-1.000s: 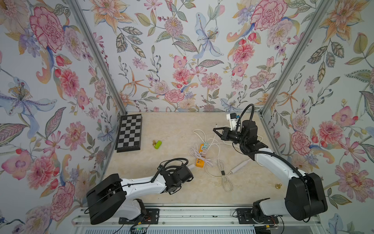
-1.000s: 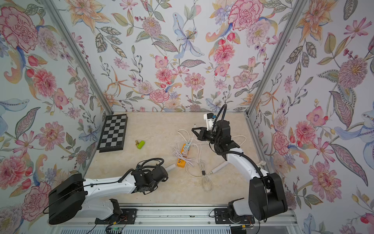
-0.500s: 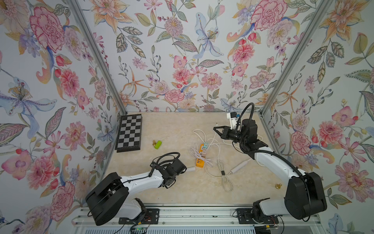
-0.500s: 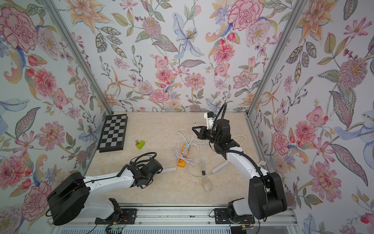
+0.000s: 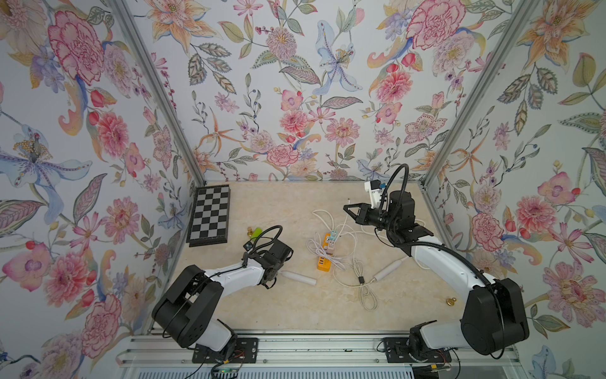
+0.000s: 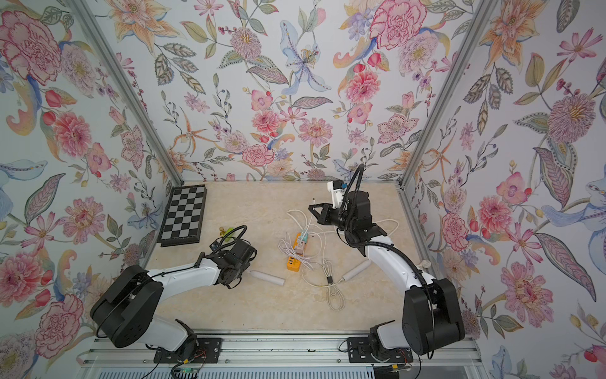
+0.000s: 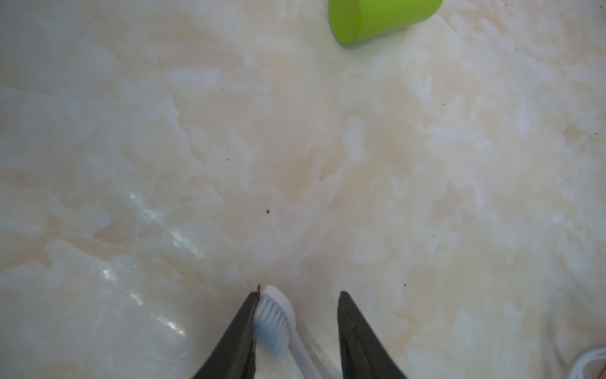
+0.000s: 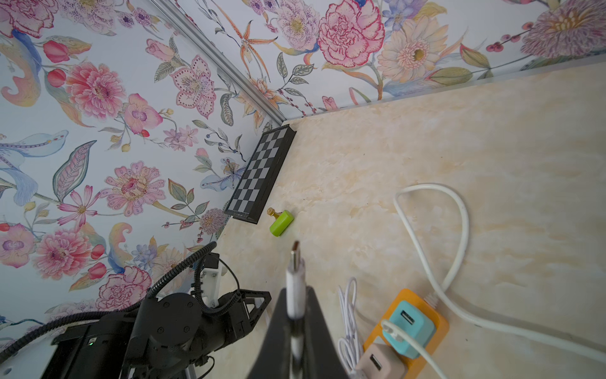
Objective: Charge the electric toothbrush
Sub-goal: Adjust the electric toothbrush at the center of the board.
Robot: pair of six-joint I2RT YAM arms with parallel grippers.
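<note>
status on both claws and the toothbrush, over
Left claw open, astride toothbrush head, not clamped. Right claw shut on cable plug. Toothbrush flat on table, unplugged. Orange power strip, loose cables lie between.

White electric toothbrush [image 5: 300, 278] is lying flat on the worktop [image 5: 278, 311], near its front left. Its brush head [image 7: 273, 315], with white and blue bristles, is sitting between the parted fingers of the left end effector [image 7: 299, 292], bristles touching one finger. White charging cable [image 8: 294, 282] is being pinched in the right end effector [image 5: 347, 207], with its metal plug [image 8: 295, 251] sticking out past the tips, above the worktop.
</note>
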